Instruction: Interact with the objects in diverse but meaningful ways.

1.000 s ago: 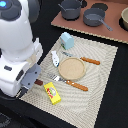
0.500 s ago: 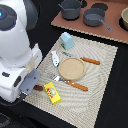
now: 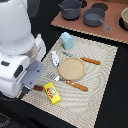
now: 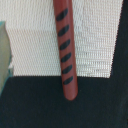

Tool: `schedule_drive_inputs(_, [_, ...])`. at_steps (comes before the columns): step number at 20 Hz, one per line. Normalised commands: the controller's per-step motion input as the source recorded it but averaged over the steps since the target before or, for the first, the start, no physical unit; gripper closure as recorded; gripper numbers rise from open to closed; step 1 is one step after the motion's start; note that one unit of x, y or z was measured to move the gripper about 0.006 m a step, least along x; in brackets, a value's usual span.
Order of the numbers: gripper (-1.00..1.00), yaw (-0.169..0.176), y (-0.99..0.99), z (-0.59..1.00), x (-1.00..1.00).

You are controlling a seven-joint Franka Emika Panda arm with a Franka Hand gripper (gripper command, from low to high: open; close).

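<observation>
Dark worktop carries a woven mat point(image 3: 95, 95); the sausage point(image 4: 66, 50) lies at its near corner, one end overhanging the edge, directly beneath the wrist. Whether the pincer is spread cannot be told. Best descend centred, jaws across its width.

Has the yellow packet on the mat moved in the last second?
No. The yellow packet lies at the same spot near the woven mat's front edge, beside the fork.
</observation>
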Motion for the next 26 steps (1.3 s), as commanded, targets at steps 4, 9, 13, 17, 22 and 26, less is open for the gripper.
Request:
schedule_drive_inputs(4, [-1.00, -0.111, -0.16, 0.42, 0.89])
schedule_drive_inputs(9, [-1.00, -0.093, -0.13, 0.24, 0.91])
schedule_drive_inputs(13, [-1.00, -0.071, -0.09, 0.00, 0.89])
schedule_drive_inputs(17, [-1.00, -0.064, -0.10, -0.08, 0.79])
schedule_drive_inputs(22, [-1.00, -0.058, -0.10, -0.18, 0.57])
schedule_drive_inputs(26, [-1.00, -0.036, -0.05, -0.26, 0.32])
